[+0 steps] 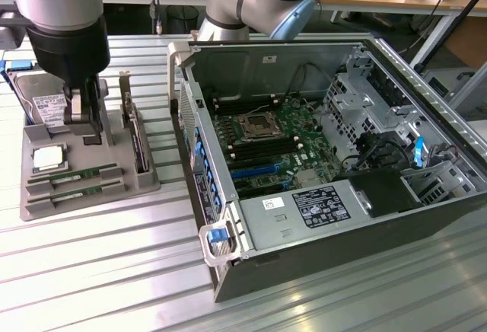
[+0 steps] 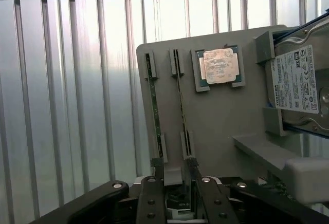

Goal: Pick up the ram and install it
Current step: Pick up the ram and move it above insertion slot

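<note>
- Gripper (image 1: 85, 122): hanging from the arm in the upper left of the exterior view, over the grey tray (image 1: 144, 183). Its two dark fingers (image 2: 157, 180) are standing apart with a clear gap between them and are gripping nothing.
- First ram stick (image 1: 84, 173): standing on its long edge in a slot of the tray, in the exterior view's left half, just below the silver CPU chip (image 1: 47, 158). In the wrist view this stick (image 2: 181, 106) is showing edge-on, running toward the fingertips.
- Second ram stick (image 1: 84, 190): standing in the next slot, parallel to the first and on the side away from the chip. It is showing as a thin green edge in the wrist view (image 2: 156, 111).
- Hard drive (image 1: 46, 107): sitting at the far end of the tray, behind the gripper.
- Expansion card (image 1: 137, 138): standing upright along the tray's right edge.
- Computer case (image 1: 304, 233): lying open across the centre and right of the exterior view, well apart from the sticks. Its motherboard (image 1: 285, 130) is facing up.
- Slatted metal table (image 1: 99, 271): carrying both tray and case.
</note>
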Controlling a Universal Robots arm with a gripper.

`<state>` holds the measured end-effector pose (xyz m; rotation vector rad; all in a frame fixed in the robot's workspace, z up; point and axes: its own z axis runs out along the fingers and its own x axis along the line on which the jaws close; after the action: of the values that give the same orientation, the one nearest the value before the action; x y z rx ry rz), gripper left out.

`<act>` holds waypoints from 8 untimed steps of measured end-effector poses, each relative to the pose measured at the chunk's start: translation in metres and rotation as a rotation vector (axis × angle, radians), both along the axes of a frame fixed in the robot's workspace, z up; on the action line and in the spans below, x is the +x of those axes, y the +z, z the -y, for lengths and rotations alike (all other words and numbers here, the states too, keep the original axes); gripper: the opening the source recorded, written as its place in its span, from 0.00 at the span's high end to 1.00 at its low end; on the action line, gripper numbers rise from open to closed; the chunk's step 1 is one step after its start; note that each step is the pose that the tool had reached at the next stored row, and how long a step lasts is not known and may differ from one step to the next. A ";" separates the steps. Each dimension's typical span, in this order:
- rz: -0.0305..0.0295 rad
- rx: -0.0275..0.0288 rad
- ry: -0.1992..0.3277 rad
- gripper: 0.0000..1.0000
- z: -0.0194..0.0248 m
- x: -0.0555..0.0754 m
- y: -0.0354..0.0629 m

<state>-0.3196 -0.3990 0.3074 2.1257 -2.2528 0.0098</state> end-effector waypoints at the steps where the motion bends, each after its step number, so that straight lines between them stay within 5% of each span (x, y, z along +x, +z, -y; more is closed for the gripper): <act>1: 0.0000 0.0001 0.000 0.70 0.0000 -0.001 -0.0018; 8: 0.0000 -0.0001 0.000 0.70 0.0000 -0.008 -0.0144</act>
<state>-0.3279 -0.3991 0.2931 2.1257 -2.2527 0.0099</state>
